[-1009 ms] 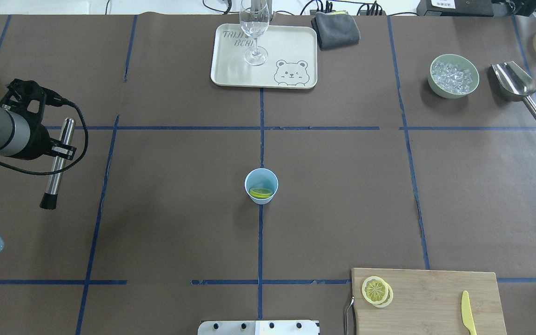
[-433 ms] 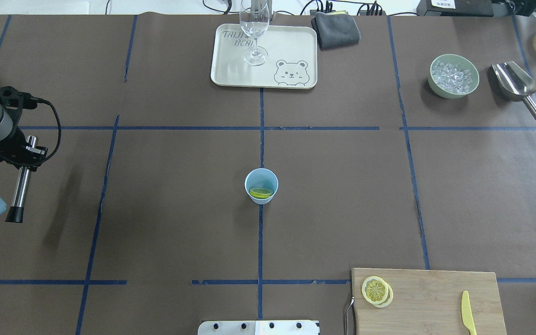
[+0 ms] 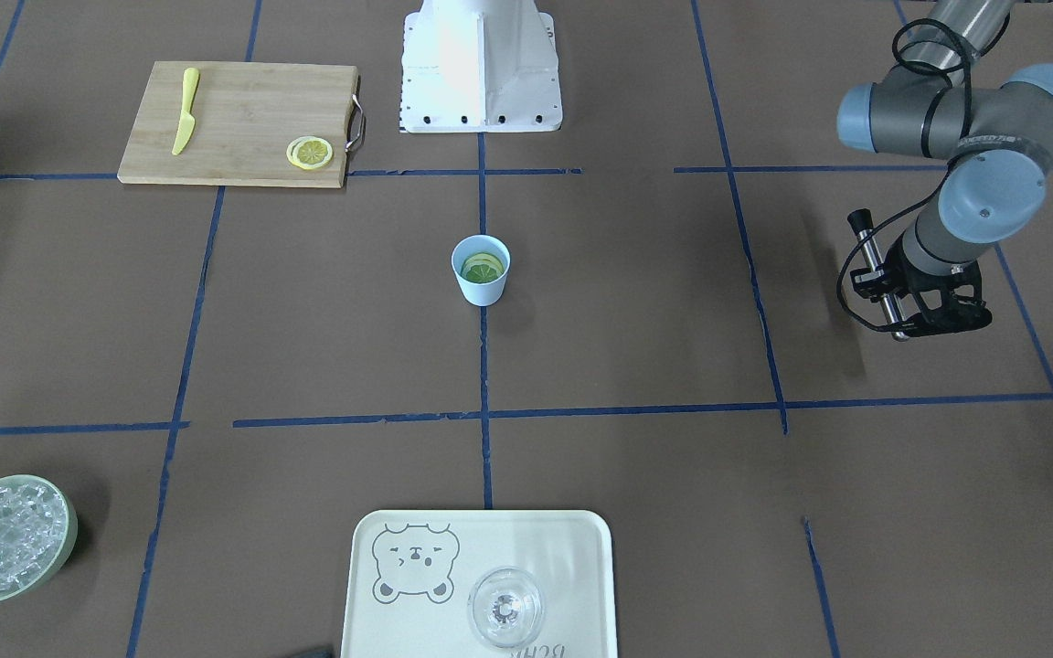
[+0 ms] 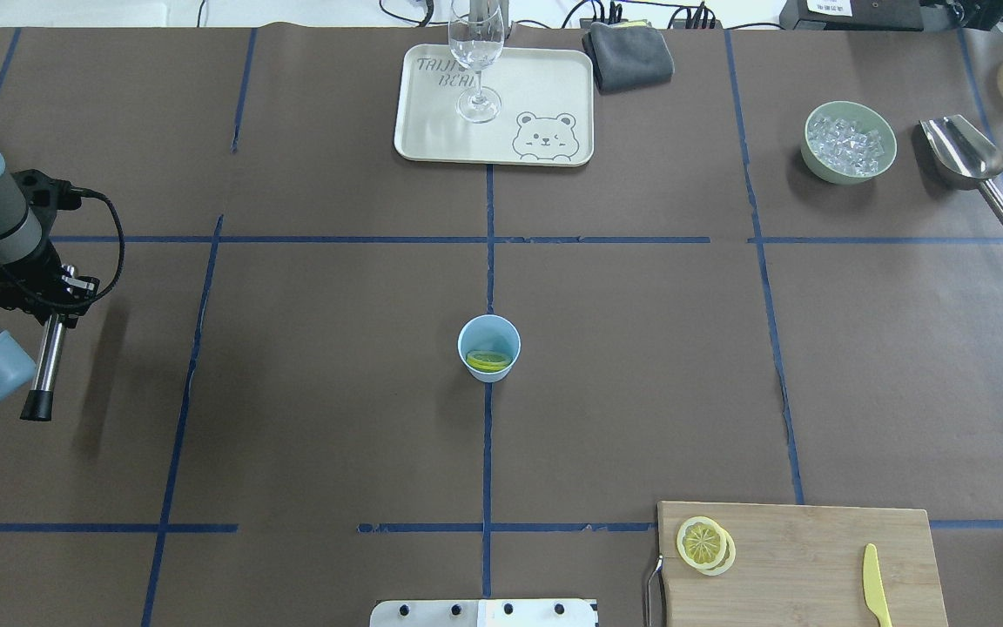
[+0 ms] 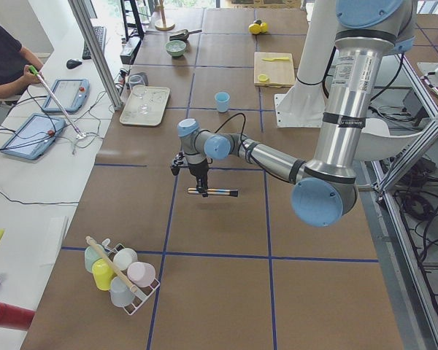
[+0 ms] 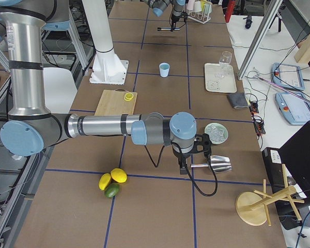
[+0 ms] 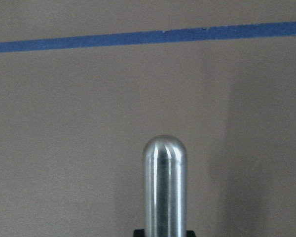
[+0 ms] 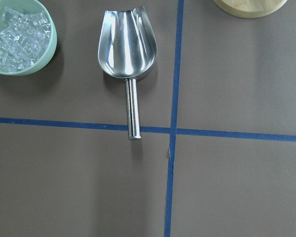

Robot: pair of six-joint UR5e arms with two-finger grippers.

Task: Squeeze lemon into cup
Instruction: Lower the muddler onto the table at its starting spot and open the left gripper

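The light-blue cup [image 4: 488, 347] stands at the table's middle, with a lemon slice [image 4: 488, 360] lying inside it; both show in the front view too, the cup [image 3: 481, 272] and the slice [image 3: 483, 267]. Two more lemon slices [image 4: 704, 544] lie on the wooden cutting board [image 4: 815, 557]. My left gripper [image 4: 53, 292] is far left of the cup, shut on a steel muddler with a black tip [image 4: 44, 366], held above the table; the muddler's round end shows at the lower middle of the left wrist view [image 7: 164, 187]. My right gripper [image 6: 188, 164] shows only in the exterior right view, near the scoop; it is open.
A cream tray [image 4: 545, 87] with a clear wine glass [image 4: 475, 61] sits at the far middle, a grey cloth [image 4: 630, 54] beside it. A green bowl of ice [image 4: 848, 142] and a steel scoop [image 4: 967, 161] are at the far right. A yellow knife [image 4: 874, 585] lies on the board.
My left arm has drawn back toward the table's left edge, carrying the muddler farther from the cup and turning it more upright in view. The cup and the slices have not moved.
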